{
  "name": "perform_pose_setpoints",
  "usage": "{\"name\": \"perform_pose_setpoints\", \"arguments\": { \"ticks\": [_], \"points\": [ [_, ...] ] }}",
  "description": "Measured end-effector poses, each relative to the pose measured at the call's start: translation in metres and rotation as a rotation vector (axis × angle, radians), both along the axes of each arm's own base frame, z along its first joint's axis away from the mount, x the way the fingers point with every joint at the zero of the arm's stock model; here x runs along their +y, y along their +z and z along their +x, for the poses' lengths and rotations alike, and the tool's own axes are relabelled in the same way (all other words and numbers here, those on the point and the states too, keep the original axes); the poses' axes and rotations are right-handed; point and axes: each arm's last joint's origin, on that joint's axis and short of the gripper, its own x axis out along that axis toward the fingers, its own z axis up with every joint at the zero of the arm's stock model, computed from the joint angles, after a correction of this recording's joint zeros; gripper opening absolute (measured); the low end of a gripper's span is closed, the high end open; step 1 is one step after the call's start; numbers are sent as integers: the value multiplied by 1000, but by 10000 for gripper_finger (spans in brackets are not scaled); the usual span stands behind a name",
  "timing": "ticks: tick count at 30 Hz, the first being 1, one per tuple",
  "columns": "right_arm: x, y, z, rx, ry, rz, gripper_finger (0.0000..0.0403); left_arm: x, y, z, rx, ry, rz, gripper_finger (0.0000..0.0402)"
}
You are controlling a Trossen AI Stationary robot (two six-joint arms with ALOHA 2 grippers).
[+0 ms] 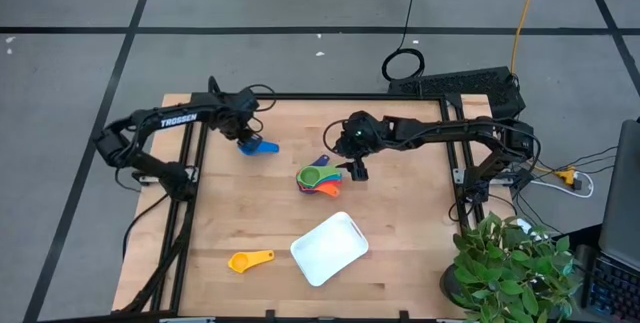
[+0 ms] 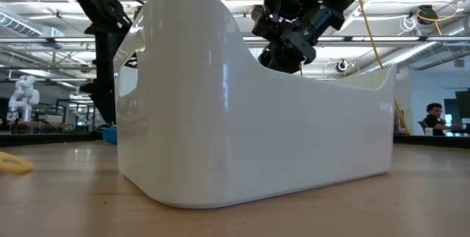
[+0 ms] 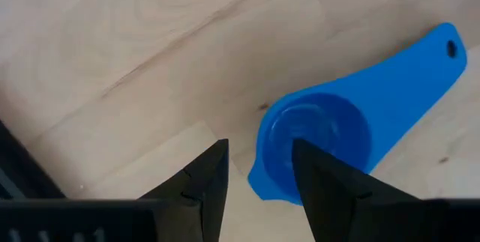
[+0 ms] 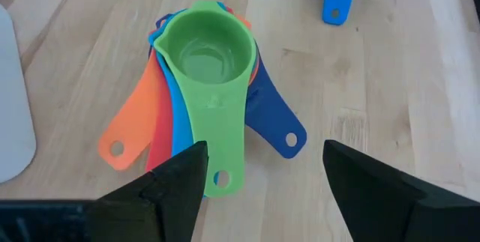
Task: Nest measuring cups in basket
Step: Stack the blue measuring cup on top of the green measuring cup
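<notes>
A blue measuring cup (image 1: 258,147) lies upright on the table under my left gripper (image 1: 243,135). That gripper is open, and the cup's rim stands between its fingers (image 3: 259,171). Several cups sit nested in a stack (image 1: 318,178), the green one (image 4: 206,51) on top, with orange (image 4: 131,129), red, blue and navy (image 4: 274,122) handles fanned out. My right gripper (image 4: 264,152) hovers open above the stack's handles, touching nothing. A yellow cup (image 1: 250,260) lies near the front edge. The white basket (image 1: 329,248) stands beside it. My left gripper comes from above at the blue cup's bowl rim (image 3: 262,141), on the side away from the handle. One finger (image 3: 315,174) stands over the hollow and the other outside it. I cannot tell whether either touches the cup, which rests on the table.
The basket's wall (image 2: 257,119) fills most of the low view. A potted plant (image 1: 510,263) stands off the table's near right corner, with cables and a power strip beyond the right edge. Bare wood lies between the stack and the basket.
</notes>
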Motion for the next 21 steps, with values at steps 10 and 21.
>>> {"name": "perform_pose_setpoints", "arguments": {
  "ticks": [10,21],
  "points": [
    [0,0,0,-1,1,-1,258,4,-16,5,47,-30,-42,149],
    [-7,0,-2,1,-17,-2,252,7,-24,9,39,-39,-66,48]
  ]
}}
